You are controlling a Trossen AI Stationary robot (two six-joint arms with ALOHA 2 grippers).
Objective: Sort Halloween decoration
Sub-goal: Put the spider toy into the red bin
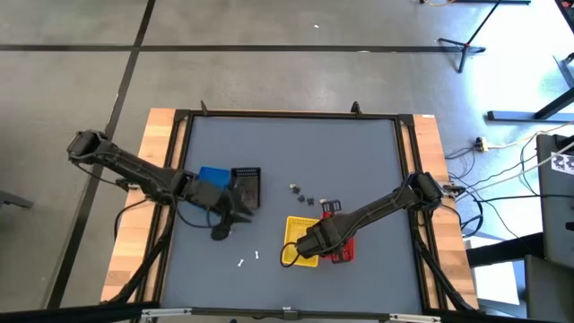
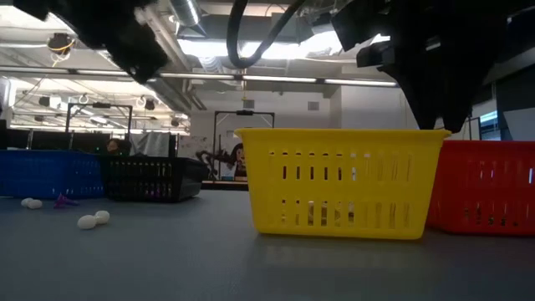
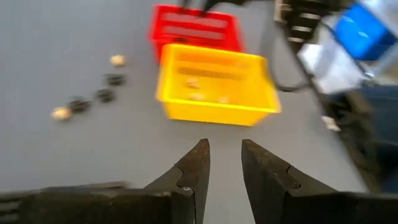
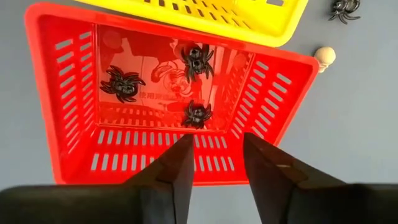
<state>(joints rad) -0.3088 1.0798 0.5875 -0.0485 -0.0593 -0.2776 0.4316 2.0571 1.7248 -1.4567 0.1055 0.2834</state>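
The decorations are tiny trinkets. Three black spiders [image 4: 196, 114] lie on the floor of the red basket [image 4: 74, 124]. Pale pieces [image 3: 196, 94] lie in the yellow basket [image 3: 214, 109]. A loose row of dark and pale pieces [image 1: 305, 199] lies on the table beyond the two baskets. Two white ones [image 1: 248, 259] lie near the front edge. My right gripper [image 4: 217, 140] hovers open over the red basket [image 1: 343, 254] and holds nothing. My left gripper [image 3: 224, 146] is open and empty above bare table [image 1: 222, 229], near the black basket [image 1: 247, 186].
A blue basket [image 1: 213, 177] stands beside the black one, under my left arm. Yellow [image 2: 343, 180] and red [image 2: 489, 184] baskets stand side by side. A white trinket [image 4: 324, 56] and a black spider [image 4: 345, 7] lie on the table close to the red basket. A raised frame [image 1: 287, 115] rims the table.
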